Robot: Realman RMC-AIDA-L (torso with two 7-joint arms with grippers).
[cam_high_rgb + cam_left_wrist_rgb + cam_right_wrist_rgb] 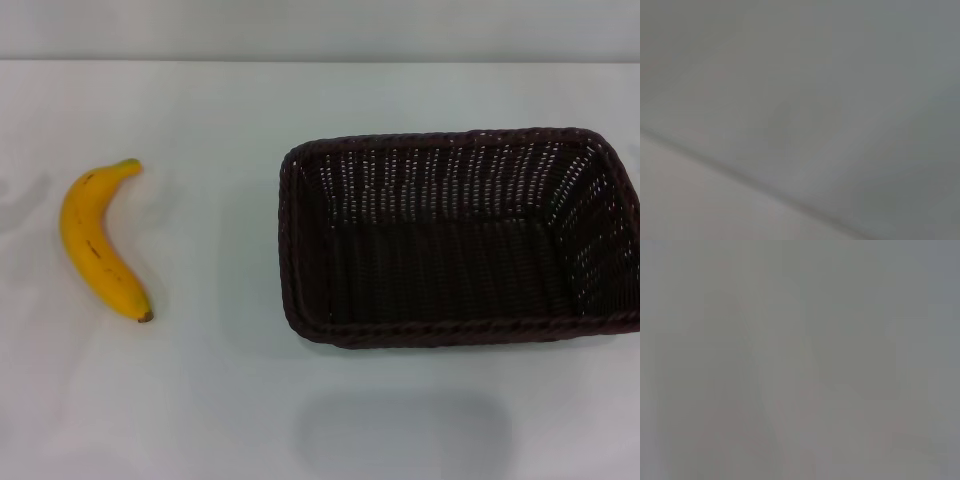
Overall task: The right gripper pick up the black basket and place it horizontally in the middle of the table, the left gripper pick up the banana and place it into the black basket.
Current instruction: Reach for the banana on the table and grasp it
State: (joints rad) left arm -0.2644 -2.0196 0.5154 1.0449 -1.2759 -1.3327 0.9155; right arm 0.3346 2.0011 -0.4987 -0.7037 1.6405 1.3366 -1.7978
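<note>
White table (200, 400) seen from the head camera. A black basket (305, 250) sits upright at three o'clock, long side across. A banana (95, 245) lies at nine o'clock, well apart from it. Neither gripper appears; their finger state cannot be told

Head view overhead, facing table (220, 400); wrist views featureless.
</note>
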